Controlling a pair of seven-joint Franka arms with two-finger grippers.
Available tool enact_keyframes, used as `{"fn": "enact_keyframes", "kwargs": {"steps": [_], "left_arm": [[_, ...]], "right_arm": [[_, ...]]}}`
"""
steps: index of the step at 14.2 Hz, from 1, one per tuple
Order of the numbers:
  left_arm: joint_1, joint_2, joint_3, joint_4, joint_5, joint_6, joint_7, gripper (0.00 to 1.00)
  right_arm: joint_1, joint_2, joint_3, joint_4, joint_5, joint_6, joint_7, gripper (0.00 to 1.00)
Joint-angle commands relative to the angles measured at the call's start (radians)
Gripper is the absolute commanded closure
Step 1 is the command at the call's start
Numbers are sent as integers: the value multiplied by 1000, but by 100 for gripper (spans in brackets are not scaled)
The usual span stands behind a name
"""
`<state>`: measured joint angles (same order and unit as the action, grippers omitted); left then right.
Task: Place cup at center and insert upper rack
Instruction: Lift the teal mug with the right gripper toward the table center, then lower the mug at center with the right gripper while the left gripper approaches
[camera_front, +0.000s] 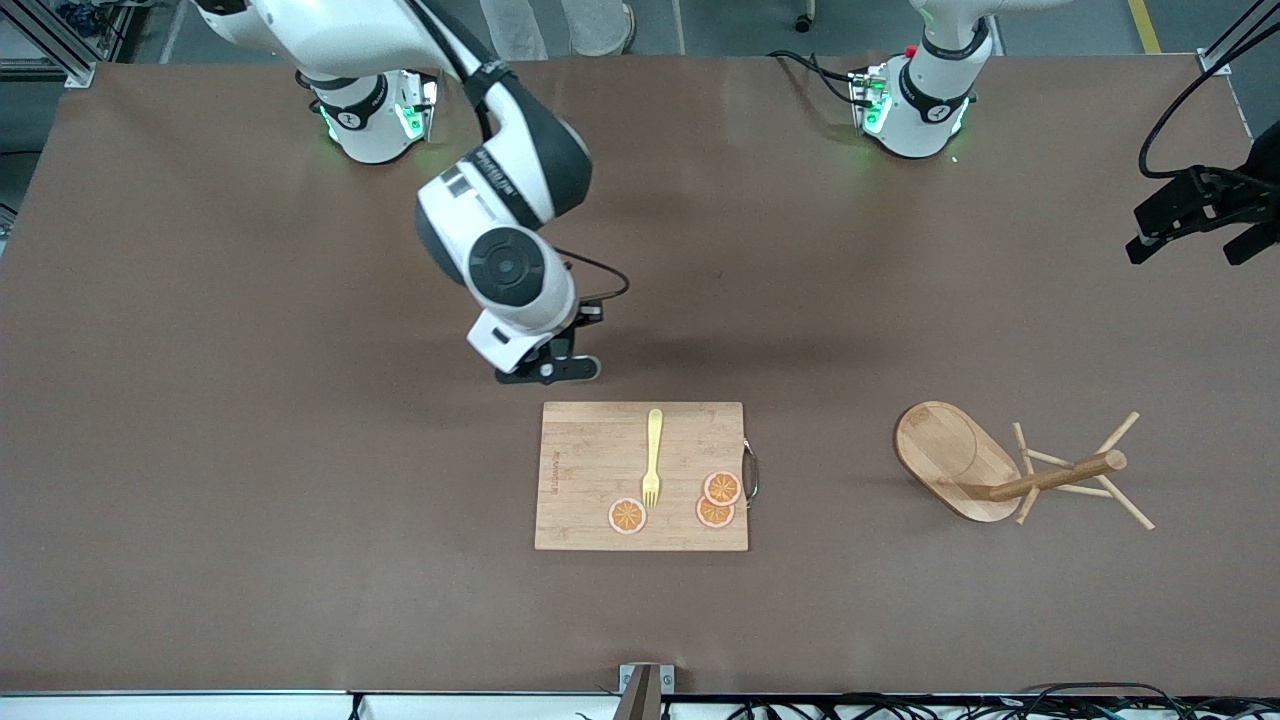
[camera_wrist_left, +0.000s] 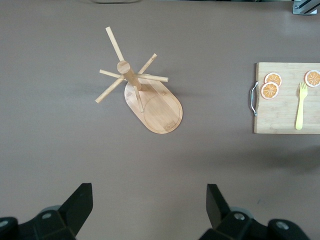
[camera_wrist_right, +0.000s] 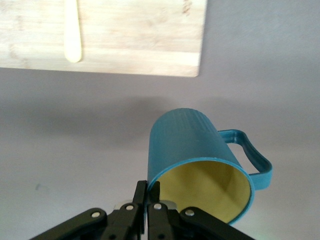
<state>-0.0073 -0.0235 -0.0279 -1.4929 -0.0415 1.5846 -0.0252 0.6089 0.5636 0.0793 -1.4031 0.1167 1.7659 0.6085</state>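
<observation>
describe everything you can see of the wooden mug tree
The mug tree looks like light wood: a flat oval base with a grooved rim, a round post and thin pegs sticking out near the post's end. It stands upright on the bare table, toward the left arm's end, apart from the cutting board. Nothing holds it; the left end effector hangs open above it.
</observation>
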Motion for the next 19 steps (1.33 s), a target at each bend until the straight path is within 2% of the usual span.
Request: {"fn": "enact_keyframes", "kwargs": {"steps": [1,5,11,19], "left_arm": [[4,-3,2,0,-20,3,-9,0],[4,-3,2,0,-20,3,-9,0],[4,-3,2,-1,-18,3,-9,0],[4,5,2,-1,-20,3,-10,0]], "right_arm": [[63,51,-7,41,24,56,100,100],[172,113,-6,50,82,193,128,100],[276,182,-7,116,96,205,226,100],[295,257,-15,165,90,268,224,100]]}}
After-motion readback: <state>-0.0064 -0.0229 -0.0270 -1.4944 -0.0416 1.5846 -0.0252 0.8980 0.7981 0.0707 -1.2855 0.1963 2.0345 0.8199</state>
